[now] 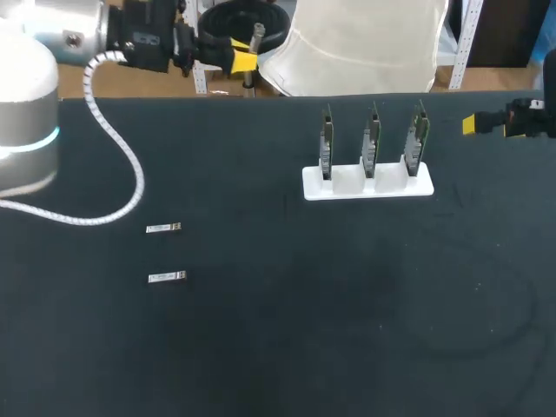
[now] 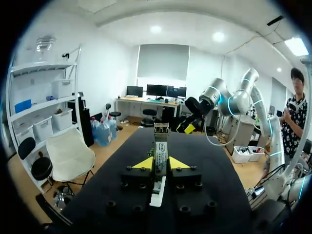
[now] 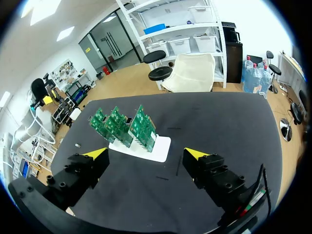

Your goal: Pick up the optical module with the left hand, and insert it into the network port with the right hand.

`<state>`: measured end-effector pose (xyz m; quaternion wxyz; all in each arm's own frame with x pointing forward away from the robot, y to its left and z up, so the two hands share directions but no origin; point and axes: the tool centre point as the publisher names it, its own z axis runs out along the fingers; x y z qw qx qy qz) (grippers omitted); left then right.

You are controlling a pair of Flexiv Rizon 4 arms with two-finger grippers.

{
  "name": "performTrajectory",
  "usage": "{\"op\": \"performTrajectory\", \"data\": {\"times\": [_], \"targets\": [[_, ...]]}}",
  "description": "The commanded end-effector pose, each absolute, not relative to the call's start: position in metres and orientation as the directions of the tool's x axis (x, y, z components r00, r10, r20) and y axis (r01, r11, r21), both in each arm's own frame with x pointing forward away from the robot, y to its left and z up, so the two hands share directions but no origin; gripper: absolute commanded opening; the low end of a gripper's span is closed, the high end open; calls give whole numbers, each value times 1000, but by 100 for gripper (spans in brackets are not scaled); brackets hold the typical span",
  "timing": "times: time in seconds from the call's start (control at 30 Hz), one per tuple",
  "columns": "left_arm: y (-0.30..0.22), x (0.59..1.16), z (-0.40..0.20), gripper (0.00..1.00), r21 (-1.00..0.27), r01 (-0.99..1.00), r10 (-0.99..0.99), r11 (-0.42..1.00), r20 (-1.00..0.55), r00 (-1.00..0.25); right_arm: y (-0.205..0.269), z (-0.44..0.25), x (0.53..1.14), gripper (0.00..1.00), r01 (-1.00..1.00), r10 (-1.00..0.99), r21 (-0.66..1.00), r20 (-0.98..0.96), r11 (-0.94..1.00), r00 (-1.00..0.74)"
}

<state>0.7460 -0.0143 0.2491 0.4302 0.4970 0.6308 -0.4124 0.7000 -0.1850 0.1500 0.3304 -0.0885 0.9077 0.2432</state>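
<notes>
My left gripper (image 2: 161, 164) is shut on a silver optical module (image 2: 161, 146), which stands up between its yellow tips. In the head view this gripper (image 1: 243, 57) is raised over the table's far left edge, with the module (image 1: 257, 37) at its tips. A white holder (image 1: 367, 185) at the far middle carries three upright green network boards (image 1: 372, 139). My right gripper (image 1: 473, 124) hangs at the far right, apart from the holder. It stands open and empty (image 3: 146, 155), with the boards (image 3: 127, 126) ahead of it.
Two more silver modules (image 1: 163, 228) (image 1: 167, 277) lie one behind the other on the black table at the left. A white coiled cable (image 1: 117, 152) from my left arm loops over the table's left part.
</notes>
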Motion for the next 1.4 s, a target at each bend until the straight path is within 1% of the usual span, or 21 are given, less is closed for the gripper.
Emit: {"op": "performTrajectory", "data": {"times": [0.03,0.3,0.37,0.47,0.53,0.63,0.97,1.2,1.4], "targets": [[-30,750,243,0,-88,982,66,167,-993,-100,-185,150,700,100,-321,0,383,-643,866,-766],[-64,751,238,0,-82,986,21,143,-996,-86,-185,150,700,100,-321,0,383,-643,866,-766],[-76,745,233,0,-7,994,52,113,-999,-13,-185,150,700,100,-321,0,383,-643,866,-766],[-87,743,230,0,4,996,47,88,-999,0,-185,150,700,100,-321,0,383,-643,866,-766],[-91,743,230,0,28,996,38,89,-999,25,-185,150,700,100,-321,0,383,-643,866,-766],[-96,745,229,0,30,996,21,87,-999,28,-185,150,700,100,-321,0,383,-643,866,-766],[-114,758,209,0,126,989,50,71,-991,123,-185,150,700,100,-321,0,383,-643,866,-766],[-126,765,199,0,137,989,67,53,-989,134,-185,150,700,100,-321,0,383,-643,866,-766],[-128,767,190,0,115,993,85,41,-990,111,-185,150,700,100,-321,0,383,-643,866,-766]]}}
